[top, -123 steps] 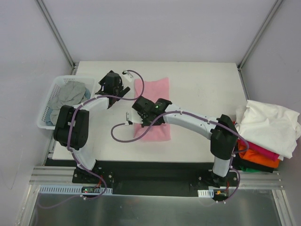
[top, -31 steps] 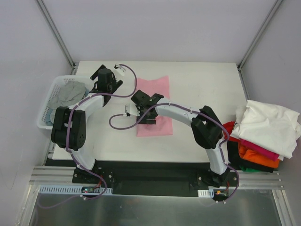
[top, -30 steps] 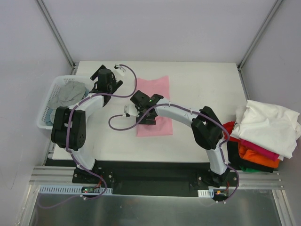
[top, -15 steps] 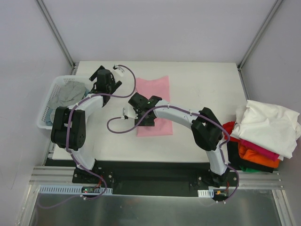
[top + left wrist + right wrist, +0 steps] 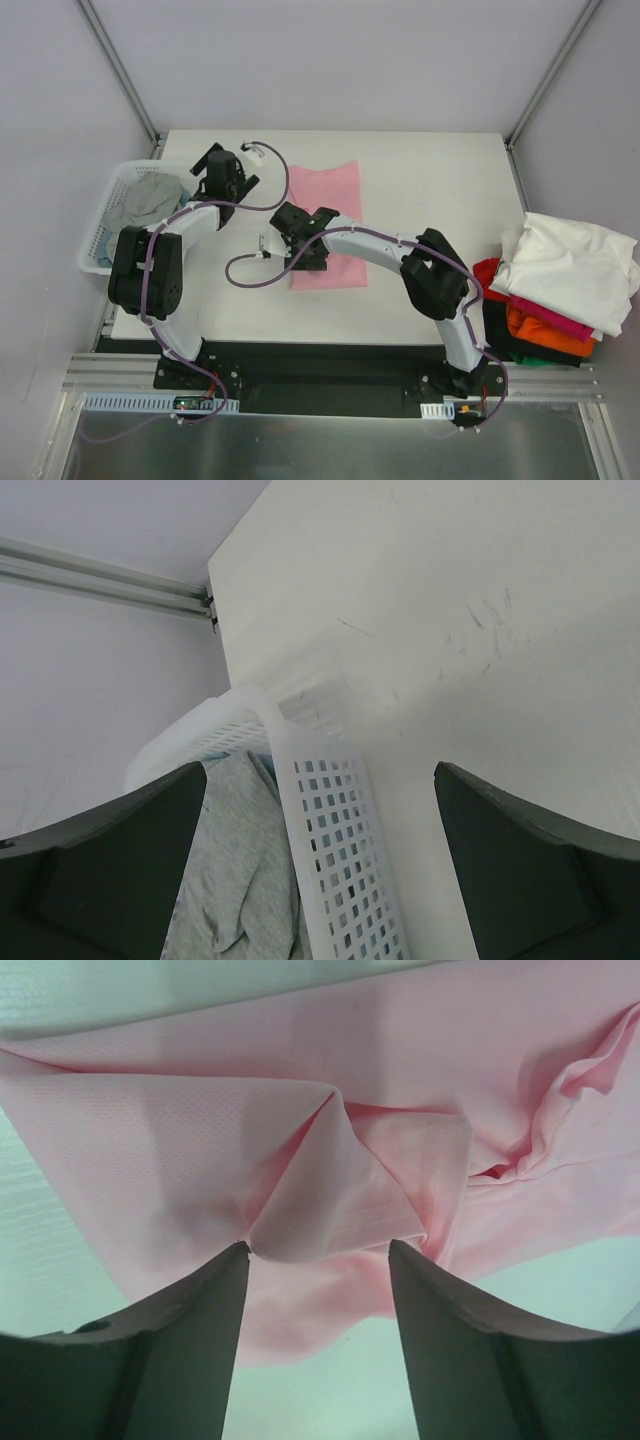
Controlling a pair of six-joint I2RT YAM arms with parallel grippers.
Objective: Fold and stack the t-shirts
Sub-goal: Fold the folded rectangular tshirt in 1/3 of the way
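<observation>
A light pink t-shirt lies folded on the white table. My right gripper is down on its left near edge. In the right wrist view a raised fold of the pink t-shirt sits between the dark fingertips, and the right gripper has its jaws partly apart. My left gripper hangs wide open over the basket's rim, holding nothing. A grey t-shirt lies in the basket; the left wrist view shows the grey t-shirt too. More t-shirts, white, magenta and orange, are heaped at the right.
The white lattice basket stands off the table's left edge; its rim runs between the left gripper's fingers. The shirt heap overhangs the table's right edge. Metal frame posts rise at the back corners.
My right gripper has come down onto the pink t-shirt's edge, and its jaws have opened around a fold. The left gripper has drifted slightly toward the basket.
</observation>
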